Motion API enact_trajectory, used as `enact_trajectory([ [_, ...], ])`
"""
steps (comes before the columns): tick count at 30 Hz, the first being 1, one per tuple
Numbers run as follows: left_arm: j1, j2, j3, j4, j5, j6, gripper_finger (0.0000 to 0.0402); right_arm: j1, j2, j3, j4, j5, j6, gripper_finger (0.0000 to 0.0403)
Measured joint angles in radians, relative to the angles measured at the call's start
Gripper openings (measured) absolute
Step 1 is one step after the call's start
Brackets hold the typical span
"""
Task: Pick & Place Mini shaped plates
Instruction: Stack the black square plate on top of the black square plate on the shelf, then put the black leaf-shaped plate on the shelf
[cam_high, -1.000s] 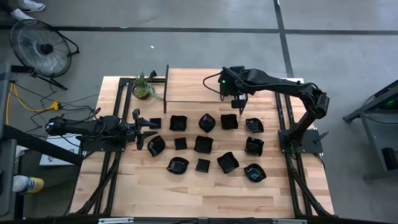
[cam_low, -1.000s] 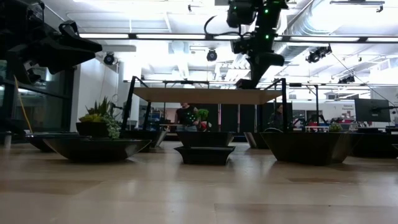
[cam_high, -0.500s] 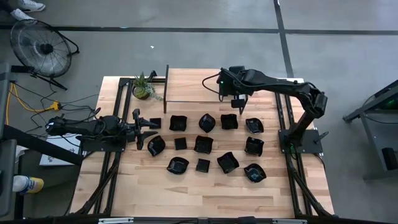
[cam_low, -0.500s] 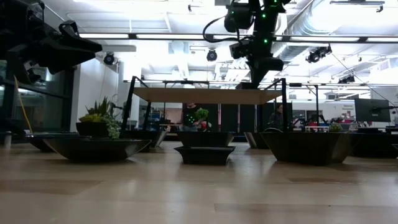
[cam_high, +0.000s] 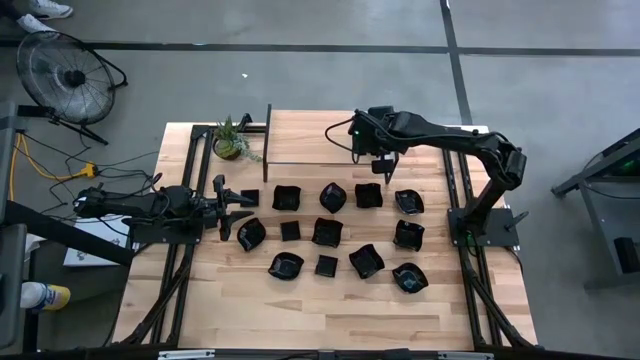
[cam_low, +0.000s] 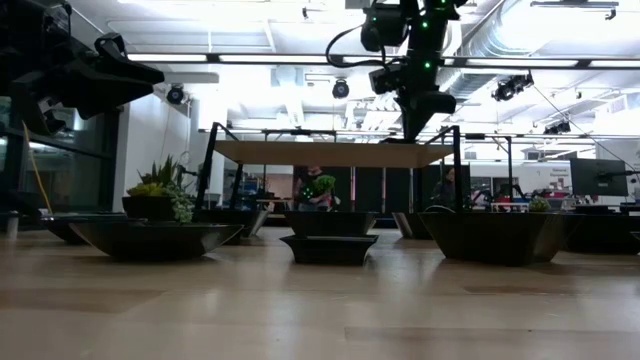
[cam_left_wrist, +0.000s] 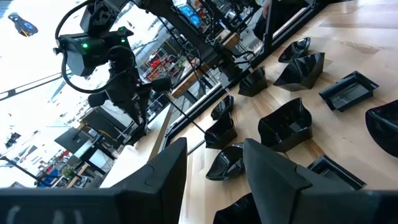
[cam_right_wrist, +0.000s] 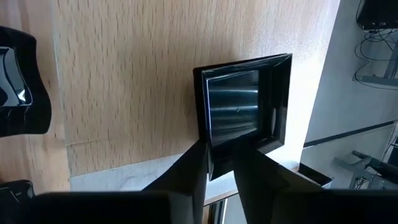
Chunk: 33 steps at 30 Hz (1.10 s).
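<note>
Now right pincer (cam_right_wrist: 221, 163) parting around square plate (cam_right_wrist: 244, 102), shifted slightly since earlier; left pincer (cam_left_wrist: 214, 171) spread.

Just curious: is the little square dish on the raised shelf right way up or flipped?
Right way up: the square dish shows its glossy hollow, raised rim around it.

Right gripper (cam_right_wrist: 219, 163) has loosened around square plate (cam_right_wrist: 242, 107).

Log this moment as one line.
right gripper at square plate, raised shelf edge | left gripper open, waiting at table's left
</note>
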Motion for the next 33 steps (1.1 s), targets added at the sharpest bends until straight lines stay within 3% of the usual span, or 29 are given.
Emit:
enact_trajectory([
  [19,0.000,0.000,0.000,0.000,0.000,0.000,0.0154,0.046,-0.089,0.000,0.000,-0.007,0.034,0.0088],
  [33,0.000,0.000,0.000,0.000,0.000,0.000,0.0154,0.136,-0.152,0.001,-0.137,-0.008,0.286,0.0087],
])
